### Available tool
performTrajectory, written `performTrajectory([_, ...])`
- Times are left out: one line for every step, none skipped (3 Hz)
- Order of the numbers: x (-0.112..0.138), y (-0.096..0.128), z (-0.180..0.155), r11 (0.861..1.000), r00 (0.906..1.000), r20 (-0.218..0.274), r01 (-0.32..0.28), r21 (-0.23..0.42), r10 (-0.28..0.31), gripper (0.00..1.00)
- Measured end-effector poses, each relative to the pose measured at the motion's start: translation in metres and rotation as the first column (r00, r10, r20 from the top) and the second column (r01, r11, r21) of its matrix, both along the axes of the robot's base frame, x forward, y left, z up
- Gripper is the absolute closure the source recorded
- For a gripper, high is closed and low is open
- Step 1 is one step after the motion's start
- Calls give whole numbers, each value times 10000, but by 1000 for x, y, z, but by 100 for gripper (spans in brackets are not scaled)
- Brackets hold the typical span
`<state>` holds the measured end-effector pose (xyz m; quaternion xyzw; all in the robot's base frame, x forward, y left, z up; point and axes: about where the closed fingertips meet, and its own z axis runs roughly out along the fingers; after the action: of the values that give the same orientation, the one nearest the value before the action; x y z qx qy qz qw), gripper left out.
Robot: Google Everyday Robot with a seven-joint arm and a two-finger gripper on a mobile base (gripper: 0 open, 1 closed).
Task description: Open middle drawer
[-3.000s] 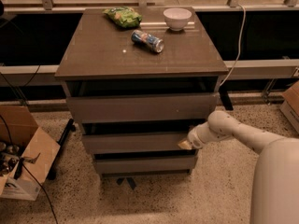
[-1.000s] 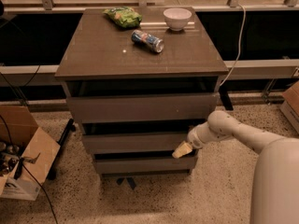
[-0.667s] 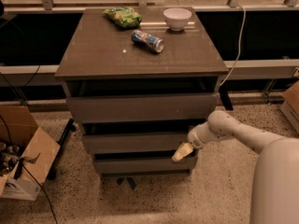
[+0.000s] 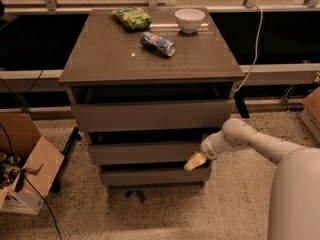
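The middle drawer is a grey-brown flat front panel between the taller top drawer and the short bottom drawer of a low cabinet. All three fronts stand slightly staggered with dark gaps above them. My gripper is at the right end of the middle drawer's front, at its lower edge, its pale tip pointing down-left. The white arm reaches in from the right.
On the cabinet top lie a green snack bag, a blue can on its side and a white bowl. A cardboard box stands on the floor at left. A white cable hangs at right.
My gripper has stayed at the middle drawer's right end, but its pale tip now points further down. The drawers look unmoved.
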<state>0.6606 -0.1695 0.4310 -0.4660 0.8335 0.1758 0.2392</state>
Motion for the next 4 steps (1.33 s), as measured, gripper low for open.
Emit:
performTrajectory([0,0,0,10000,10000,0,0,0,0,48])
performTrajectory([0,0,0,10000,10000,0,0,0,0,73])
performTrajectory([0,0,0,10000,10000,1,0,0,0,96])
performTrajectory([0,0,1,10000,10000,1,0,0,0,100])
